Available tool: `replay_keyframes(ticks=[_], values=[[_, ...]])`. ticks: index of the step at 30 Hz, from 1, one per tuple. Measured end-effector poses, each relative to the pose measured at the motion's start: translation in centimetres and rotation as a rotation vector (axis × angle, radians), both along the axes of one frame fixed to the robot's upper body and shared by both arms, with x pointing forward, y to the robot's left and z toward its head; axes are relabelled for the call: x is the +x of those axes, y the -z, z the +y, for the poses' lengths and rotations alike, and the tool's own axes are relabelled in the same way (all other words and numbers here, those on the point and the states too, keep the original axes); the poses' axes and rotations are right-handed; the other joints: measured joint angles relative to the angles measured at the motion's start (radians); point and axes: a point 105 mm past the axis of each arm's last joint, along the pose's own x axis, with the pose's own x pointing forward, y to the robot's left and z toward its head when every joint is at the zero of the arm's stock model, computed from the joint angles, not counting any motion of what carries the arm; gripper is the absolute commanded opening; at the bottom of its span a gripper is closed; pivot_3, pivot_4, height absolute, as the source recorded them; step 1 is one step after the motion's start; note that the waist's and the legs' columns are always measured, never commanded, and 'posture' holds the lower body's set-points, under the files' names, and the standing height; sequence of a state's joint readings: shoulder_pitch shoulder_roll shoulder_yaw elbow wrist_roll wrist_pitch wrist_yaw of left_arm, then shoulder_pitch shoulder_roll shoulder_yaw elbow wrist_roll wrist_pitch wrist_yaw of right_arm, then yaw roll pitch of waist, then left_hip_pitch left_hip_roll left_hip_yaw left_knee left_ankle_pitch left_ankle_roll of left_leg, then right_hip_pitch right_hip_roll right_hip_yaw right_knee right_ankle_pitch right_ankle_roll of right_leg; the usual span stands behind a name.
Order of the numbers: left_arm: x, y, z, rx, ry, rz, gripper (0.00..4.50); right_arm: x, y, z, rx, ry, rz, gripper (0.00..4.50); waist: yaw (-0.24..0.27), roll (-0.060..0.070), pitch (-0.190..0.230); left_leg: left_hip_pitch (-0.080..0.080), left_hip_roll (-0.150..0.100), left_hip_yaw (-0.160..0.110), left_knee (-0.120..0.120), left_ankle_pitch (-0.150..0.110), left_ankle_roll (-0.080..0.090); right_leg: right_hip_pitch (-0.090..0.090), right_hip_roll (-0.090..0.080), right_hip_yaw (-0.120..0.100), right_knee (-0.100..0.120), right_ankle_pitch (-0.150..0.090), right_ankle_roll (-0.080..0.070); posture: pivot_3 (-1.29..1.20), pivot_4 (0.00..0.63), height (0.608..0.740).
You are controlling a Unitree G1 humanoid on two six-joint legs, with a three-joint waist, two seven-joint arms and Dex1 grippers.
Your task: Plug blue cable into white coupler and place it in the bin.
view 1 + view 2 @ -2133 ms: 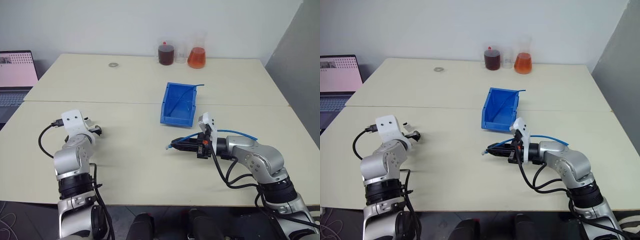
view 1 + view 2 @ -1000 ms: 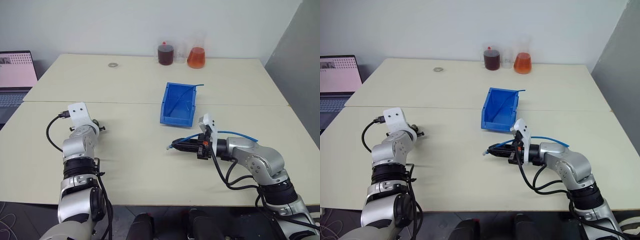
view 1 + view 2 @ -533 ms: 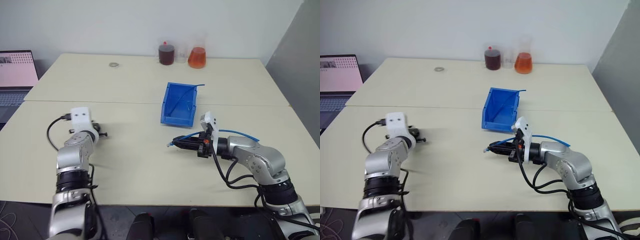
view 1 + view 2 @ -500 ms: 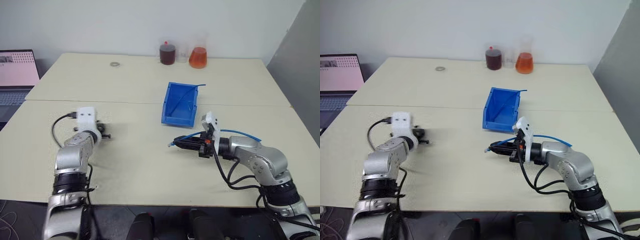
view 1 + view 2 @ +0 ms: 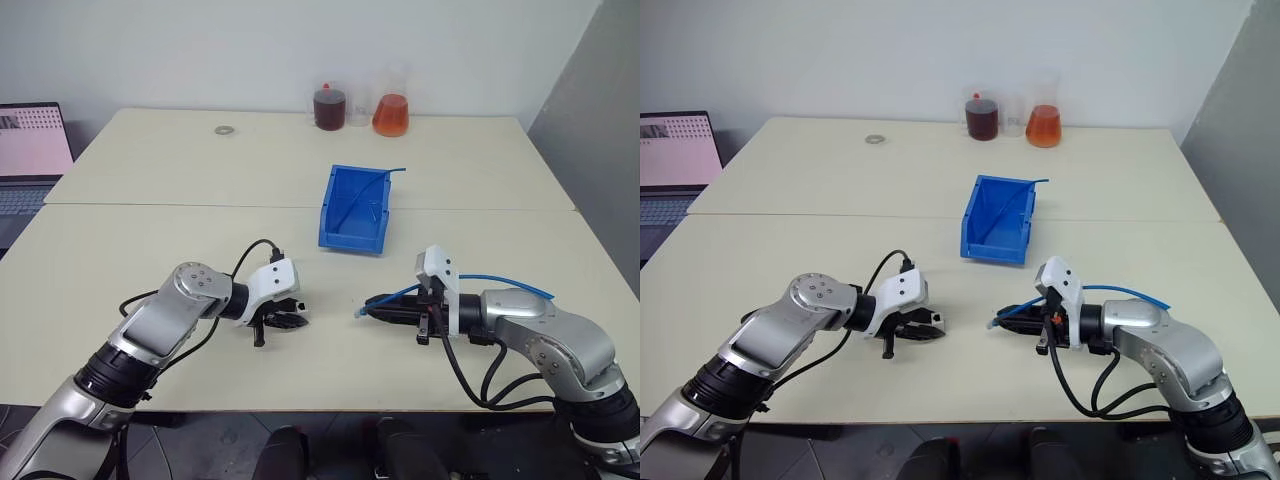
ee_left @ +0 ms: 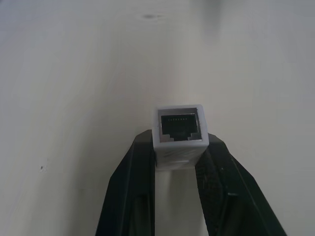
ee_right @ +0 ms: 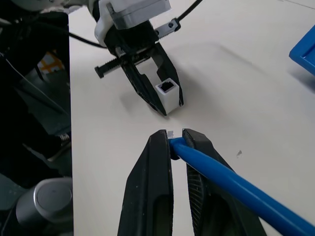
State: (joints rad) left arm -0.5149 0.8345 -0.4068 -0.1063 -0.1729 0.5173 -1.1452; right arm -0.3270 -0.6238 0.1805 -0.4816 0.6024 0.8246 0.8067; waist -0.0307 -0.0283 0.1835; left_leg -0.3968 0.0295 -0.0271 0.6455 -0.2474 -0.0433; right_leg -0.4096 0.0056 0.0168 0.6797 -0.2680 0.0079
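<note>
My left gripper (image 5: pixel 290 322) is shut on the white coupler (image 6: pixel 179 129), whose open socket faces away from the fingers. In the right wrist view the coupler (image 7: pixel 168 94) sits a short gap in front of my right gripper (image 7: pixel 175 135). That gripper is shut on the blue cable (image 7: pixel 221 179), just behind its plug (image 5: pixel 358 313). The two grippers point at each other low over the near table, apart. The cable loops back over the right forearm (image 5: pixel 510 283). The blue bin (image 5: pixel 355 210) stands behind them at mid table.
A thin blue strand (image 5: pixel 372 185) leans out of the bin. Two flasks, one dark (image 5: pixel 333 105) and one orange (image 5: pixel 392 113), stand at the table's far edge. A small ring (image 5: pixel 222 130) lies at the far left. A laptop (image 5: pixel 35 150) sits beyond the table's left side.
My left arm has swung in from the left to the middle and rolled, so the coupler now faces the right gripper. The right gripper has drawn slightly back to the right with the cable.
</note>
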Motion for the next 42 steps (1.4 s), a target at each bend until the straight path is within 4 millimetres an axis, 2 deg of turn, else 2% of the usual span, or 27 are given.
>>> replay_keyframes(ticks=[6,14,19,22,30,42], values=[[0.1,0.2,-0.3,0.035,0.077,-0.011,0.8,-0.2,0.6,0.7,-0.026,-0.017,-0.013,0.11,0.0,0.0,0.0,-0.001,0.0,0.001,0.0,0.0,0.0,-0.001,0.0,0.0,0.0,0.0,0.0,0.0,0.15,0.74],[-0.5,0.5,-0.4,0.043,0.134,0.043,0.8,1.8,-1.1,4.8,-0.029,-0.085,-0.093,0.11,-0.001,0.0,0.0,-0.001,0.001,0.0,0.0,0.0,0.0,-0.002,0.002,0.0,0.001,0.0,0.0,0.0,0.15,0.74],[-0.6,0.5,-0.5,0.054,0.159,0.049,0.8,2.9,-0.5,6.6,-0.066,-0.108,-0.095,0.11,0.0,0.0,0.0,-0.002,0.001,0.001,0.001,0.0,0.0,-0.002,0.001,0.0,0.0,0.0,0.0,0.0,0.15,0.74],[-0.6,0.5,-0.6,0.061,0.171,0.047,0.8,2.9,0.1,7.2,-0.091,-0.139,-0.094,0.11,0.0,0.0,0.0,-0.002,0.001,0.001,0.0,0.0,0.0,-0.002,0.001,-0.001,0.0,0.0,0.0,0.0,0.15,0.74],[-0.5,0.6,-0.6,0.066,0.176,0.051,0.8,2.2,1.1,8.4,-0.148,-0.231,-0.141,0.11,0.0,0.0,0.0,-0.001,0.001,0.001,0.001,0.0,0.0,-0.002,0.001,-0.001,0.001,0.0,0.0,0.0,0.15,0.74],[-0.4,0.7,-0.5,0.065,0.185,0.04,0.8,2.3,1.1,8.1,-0.186,-0.251,-0.169,0.1,0.0,0.0,0.0,0.0,0.001,0.001,0.001,0.0,0.0,-0.001,0.001,-0.001,0.002,0.0,0.0,0.0,0.15,0.74]])
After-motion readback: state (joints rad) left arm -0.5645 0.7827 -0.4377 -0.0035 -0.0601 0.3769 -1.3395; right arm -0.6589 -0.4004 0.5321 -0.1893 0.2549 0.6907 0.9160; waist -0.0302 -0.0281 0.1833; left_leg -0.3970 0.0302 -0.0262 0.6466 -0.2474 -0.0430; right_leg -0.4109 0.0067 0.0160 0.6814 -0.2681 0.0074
